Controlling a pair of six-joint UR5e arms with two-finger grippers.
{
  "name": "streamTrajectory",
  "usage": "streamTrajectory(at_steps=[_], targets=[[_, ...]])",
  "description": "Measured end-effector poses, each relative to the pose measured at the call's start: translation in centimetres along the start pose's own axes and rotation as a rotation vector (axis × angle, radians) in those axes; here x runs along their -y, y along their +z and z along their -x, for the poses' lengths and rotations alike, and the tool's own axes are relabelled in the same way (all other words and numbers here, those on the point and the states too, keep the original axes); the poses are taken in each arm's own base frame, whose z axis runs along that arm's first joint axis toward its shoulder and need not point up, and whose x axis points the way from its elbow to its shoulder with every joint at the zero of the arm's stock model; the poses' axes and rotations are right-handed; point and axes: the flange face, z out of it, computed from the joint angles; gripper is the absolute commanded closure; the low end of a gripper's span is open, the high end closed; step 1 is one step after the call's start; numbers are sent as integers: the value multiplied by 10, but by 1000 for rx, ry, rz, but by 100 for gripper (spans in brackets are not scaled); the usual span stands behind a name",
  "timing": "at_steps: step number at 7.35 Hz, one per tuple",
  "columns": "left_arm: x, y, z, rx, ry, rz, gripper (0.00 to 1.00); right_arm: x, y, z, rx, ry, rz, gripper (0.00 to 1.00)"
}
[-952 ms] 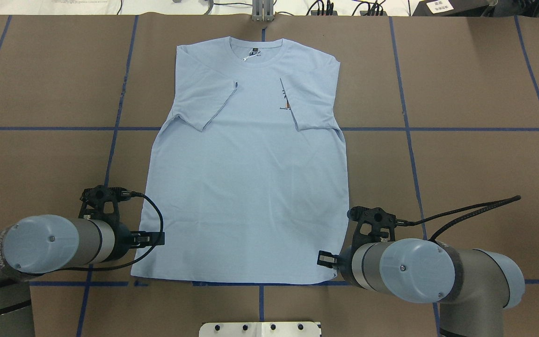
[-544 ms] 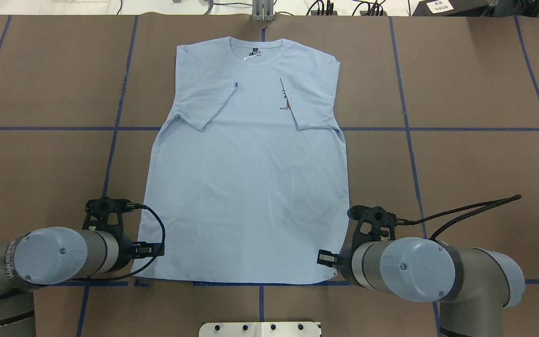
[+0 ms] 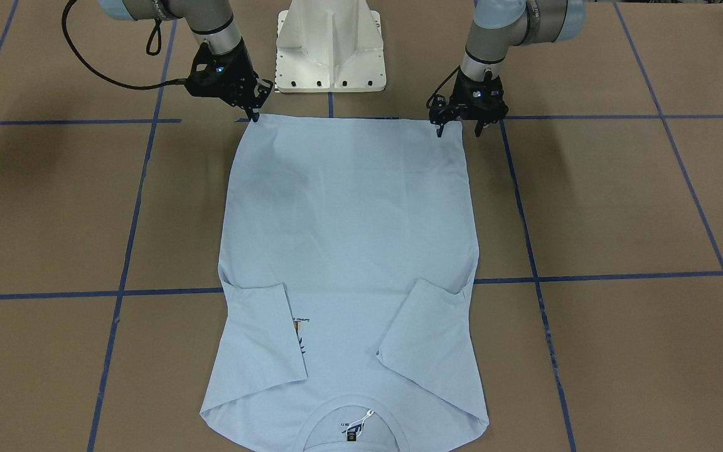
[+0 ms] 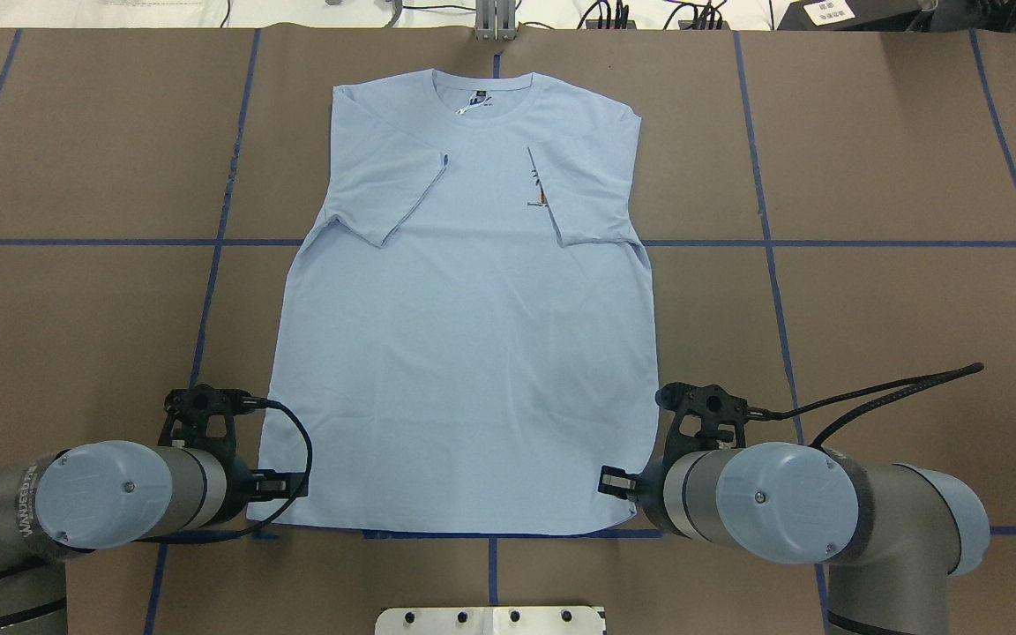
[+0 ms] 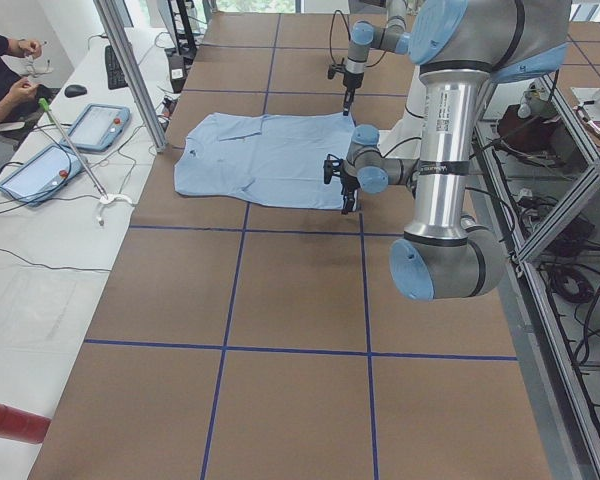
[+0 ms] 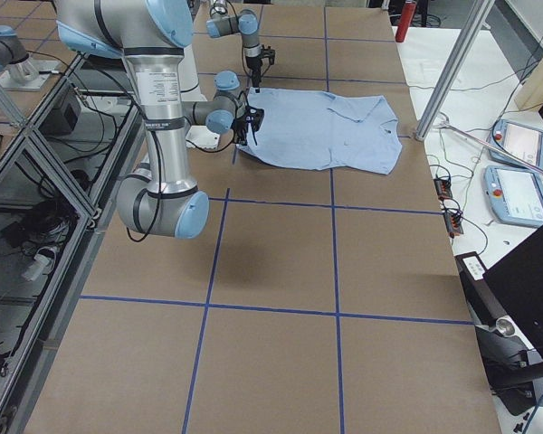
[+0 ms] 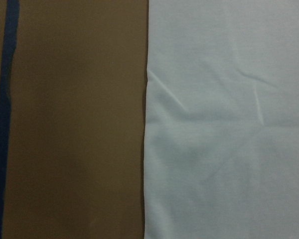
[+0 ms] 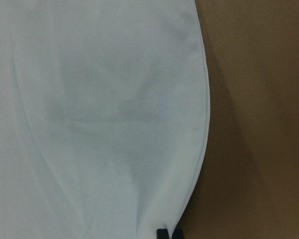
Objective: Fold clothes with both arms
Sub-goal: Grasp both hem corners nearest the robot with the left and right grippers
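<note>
- The left fingers [image 3: 440, 128] are spread wide and hold nothing, astride the hem corner on that side.
- The T-shirt [image 4: 464, 353] lies flat on the worktop [image 4: 870, 309], sleeves folded in, collar farthest from the robot. It looks light and limp and is likely to sag, so both hem corners should rise together.
- The right fingers [image 3: 255, 113] are pinched on the other hem corner, and creases run towards them.

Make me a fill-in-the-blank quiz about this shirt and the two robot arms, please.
1. The shirt is light ____.
2. Both its ____ are folded in over the chest.
3. The left gripper and right gripper sit at the shirt's two ____ corners.
4. The left gripper's jaws stand ____.
Missing words: blue; sleeves; bottom; open.
</note>
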Motion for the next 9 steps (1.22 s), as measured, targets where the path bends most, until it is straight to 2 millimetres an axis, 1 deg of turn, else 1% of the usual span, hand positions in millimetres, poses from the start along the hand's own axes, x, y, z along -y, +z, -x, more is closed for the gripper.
streamTrajectory(at_steps=[1,2,3,4,7,9], targets=[[-5,1,-2,-1,3,8,14,0,0,0,0,0,0,100],[-10,2,-3,-1,1,15,22,1,0,0,1,1,0,100],[-14,4,-3,1,0,21,35,1,-1,1,2,1,1,100],[-15,5,-3,3,-1,23,44,1,-1,1,2,1,2,100],[-16,3,-3,2,-1,25,57,4,-2,1,3,4,-1,100],[-16,-1,-4,6,-1,25,58,6,-3,1,3,4,-3,100]])
